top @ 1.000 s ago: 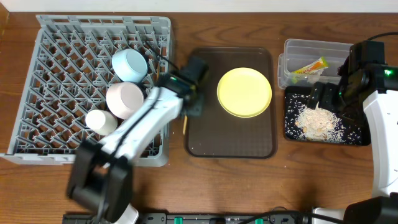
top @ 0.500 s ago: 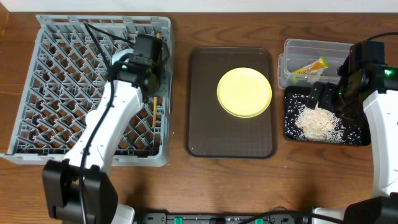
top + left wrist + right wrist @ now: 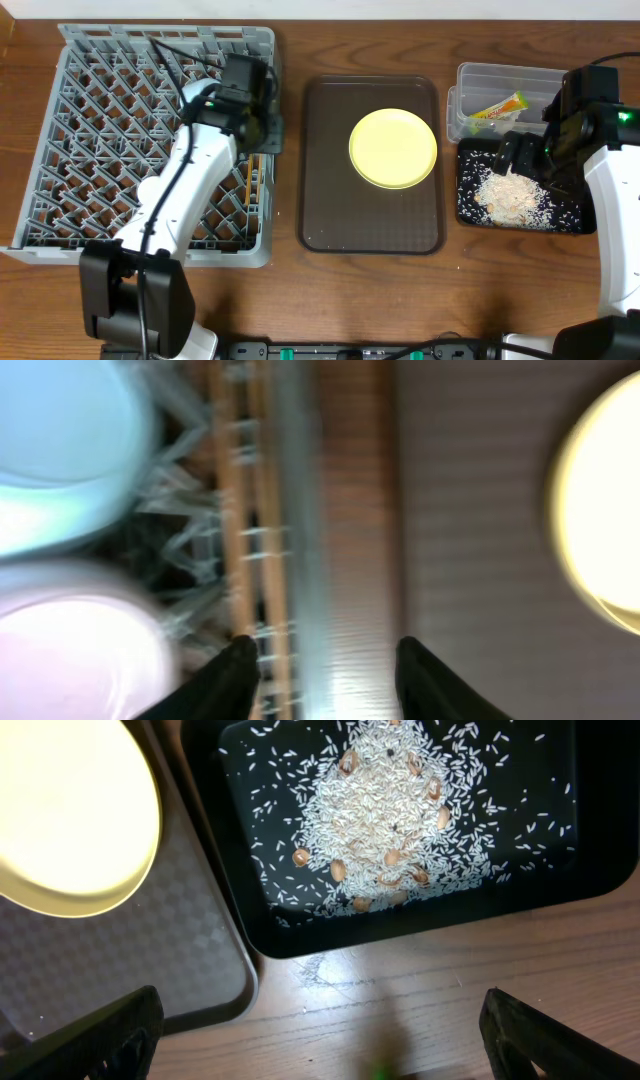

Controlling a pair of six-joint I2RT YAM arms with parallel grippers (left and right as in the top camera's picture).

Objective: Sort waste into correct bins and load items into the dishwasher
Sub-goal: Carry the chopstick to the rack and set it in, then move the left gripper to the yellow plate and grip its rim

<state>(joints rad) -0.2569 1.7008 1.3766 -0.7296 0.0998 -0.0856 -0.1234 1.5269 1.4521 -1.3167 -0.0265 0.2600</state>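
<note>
My left gripper [image 3: 256, 128] [image 3: 325, 660] hovers open over the right wall of the grey dishwasher rack [image 3: 100, 120] [image 3: 300, 510], nothing between its fingers. The wooden chopsticks [image 3: 249, 188] [image 3: 245, 510] lie in the rack along that wall, under the left finger. Beside them sit the light blue bowl [image 3: 60, 440] and the pinkish-white bowl [image 3: 70, 650]; overhead, my arm hides both. The yellow plate [image 3: 393, 148] [image 3: 610, 510] [image 3: 60, 820] rests on the brown serving tray [image 3: 370, 215]. My right gripper [image 3: 520, 155] [image 3: 320, 1030] is wide open over the wood beside the black tray [image 3: 470, 215] [image 3: 560, 870], which holds the rice scraps [image 3: 510, 195] [image 3: 385, 820].
The clear tub [image 3: 500, 75] at the back right holds the yellow-green wrapper [image 3: 497, 106]. The brown serving tray [image 3: 150, 960] lies between the rack and the two bins. My left arm stretches diagonally across the rack's right half.
My left arm swung from the serving tray's left edge to the rack with the chopsticks, then opened and let them go along the rack's right wall. The right arm has not moved.
</note>
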